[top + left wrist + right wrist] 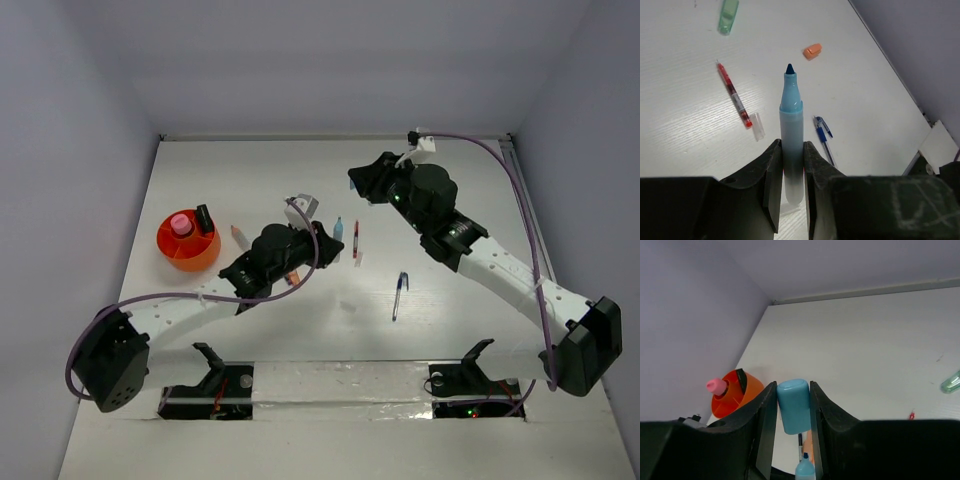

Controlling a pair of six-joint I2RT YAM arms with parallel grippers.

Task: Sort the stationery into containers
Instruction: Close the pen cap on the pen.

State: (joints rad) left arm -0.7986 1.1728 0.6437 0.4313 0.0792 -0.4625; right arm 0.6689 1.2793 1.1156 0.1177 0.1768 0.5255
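Soft, even, bright light from overhead fills all three views. The white bench (pixel 250 170) is well exposed, with only faint, short shadows. The pale walls (pixel 80 150) carry a lilac tint. From above, small items look slightly soft. In the wrist views the left end effector (pixel 792 150) and right end effector (pixel 793 390) are dark and nearly without detail. The blue marker (pixel 791 115) is sharp; the pale blue cap (pixel 793 405) seems slightly blurred. The bench grain glints faintly at lower left in the left wrist view.

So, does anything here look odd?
The blue marker in the left gripper is uncapped; a pale blue cap, likely its own, sits in the right gripper. Beside the red pen lies a loose clear cap.
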